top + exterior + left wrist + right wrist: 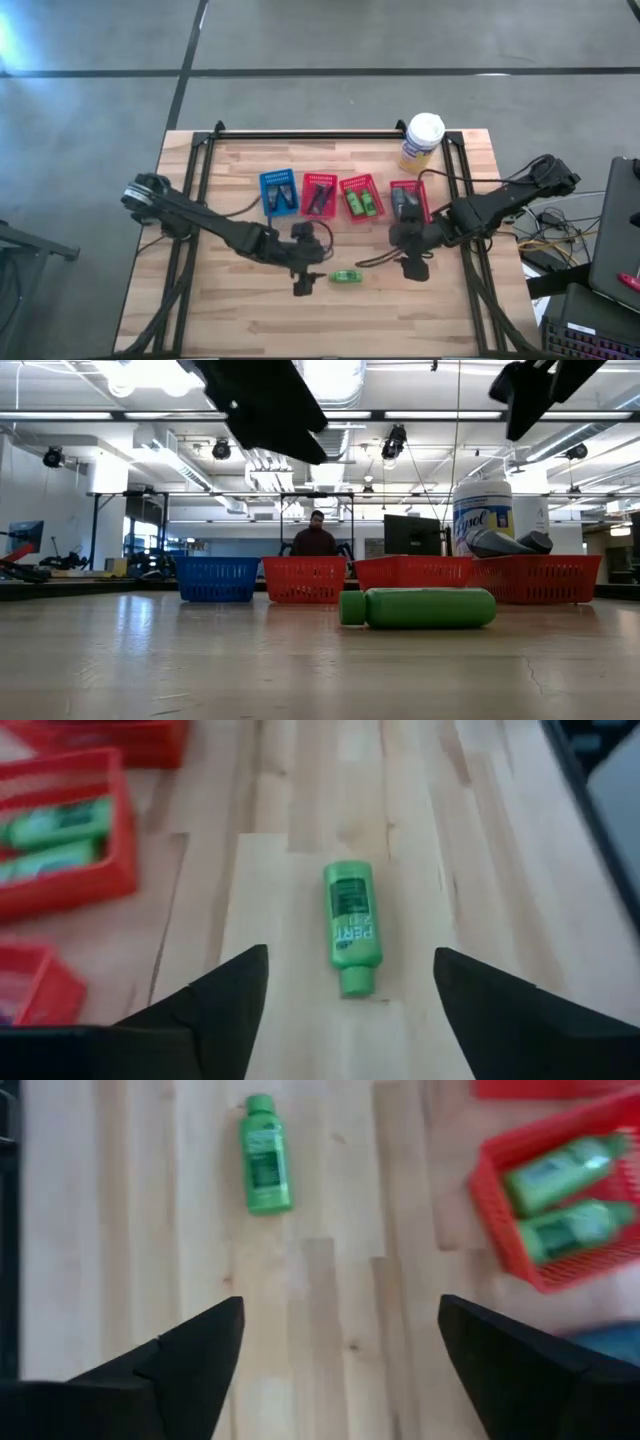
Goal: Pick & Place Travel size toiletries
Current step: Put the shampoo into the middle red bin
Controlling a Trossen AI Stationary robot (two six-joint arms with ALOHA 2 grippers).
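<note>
I see the green bottle (346,276) lying on its side on the bench (240,320), at about 3 o'clock of my left pincer (303,281), whose jaws stand spread and empty; the right pincer (414,266) likewise. It's probably light, stiff, slick plastic, so I'd clamp across mid-body, not the cap

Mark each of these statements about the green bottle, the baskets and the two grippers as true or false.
1. A green bottle lies on its side on the bare table. True.
2. The left gripper holds that bottle. False: its open fingers are clear of it.
3. One red basket holds two green bottles. True.
4. All four baskets are red. False: one is a blue basket.
5. The right gripper is open and empty. True.
</note>
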